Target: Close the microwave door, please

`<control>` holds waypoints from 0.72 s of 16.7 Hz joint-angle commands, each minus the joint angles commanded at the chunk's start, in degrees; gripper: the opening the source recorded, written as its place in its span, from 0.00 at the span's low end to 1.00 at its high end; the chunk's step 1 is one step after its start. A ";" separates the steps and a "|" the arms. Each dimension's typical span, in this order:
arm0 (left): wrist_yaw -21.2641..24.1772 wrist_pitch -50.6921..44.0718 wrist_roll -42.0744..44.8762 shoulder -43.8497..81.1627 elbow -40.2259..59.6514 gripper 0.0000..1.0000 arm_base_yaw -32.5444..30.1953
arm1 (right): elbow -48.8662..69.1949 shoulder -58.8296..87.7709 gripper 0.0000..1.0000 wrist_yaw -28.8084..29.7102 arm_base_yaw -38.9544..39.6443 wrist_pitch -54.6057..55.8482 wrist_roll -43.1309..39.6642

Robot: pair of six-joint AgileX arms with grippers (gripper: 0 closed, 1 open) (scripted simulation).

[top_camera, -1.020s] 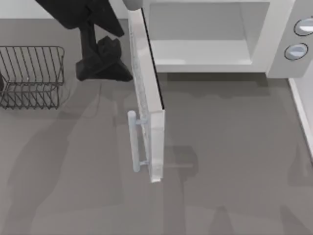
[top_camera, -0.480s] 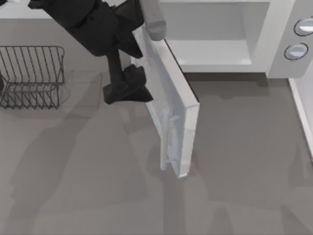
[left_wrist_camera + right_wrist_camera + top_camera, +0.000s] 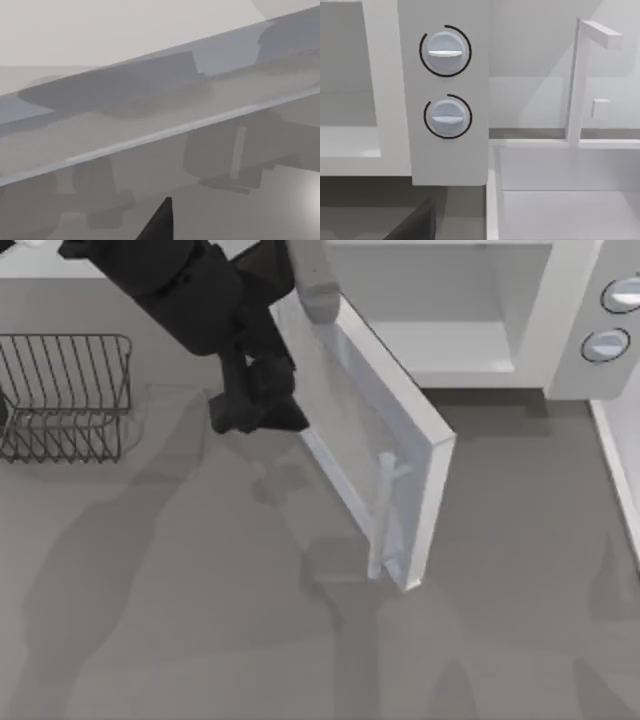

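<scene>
Closing in progress: left tool [image 3: 255,410], finger state indeterminate, bears on large white glass-windowed microwave door [image 3: 375,455], half-swung; further rightward push required toward white boxy microwave [image 3: 575,315]

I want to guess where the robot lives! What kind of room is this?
Probably a pretend kitchen counter: a white microwave with its door half open, a wire rack on the counter, and what looks like a sink beside the microwave.
</scene>
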 joint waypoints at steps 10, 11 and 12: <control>0.00 0.00 0.00 0.00 0.00 0.00 0.00 | 0.00 0.00 1.00 0.00 0.00 0.00 0.00; 0.00 0.00 0.00 0.00 0.00 0.00 0.00 | 0.00 0.00 1.00 0.00 0.00 0.00 0.00; 0.00 0.00 0.00 0.00 0.00 0.00 0.00 | 0.00 0.00 1.00 0.00 0.00 0.00 0.00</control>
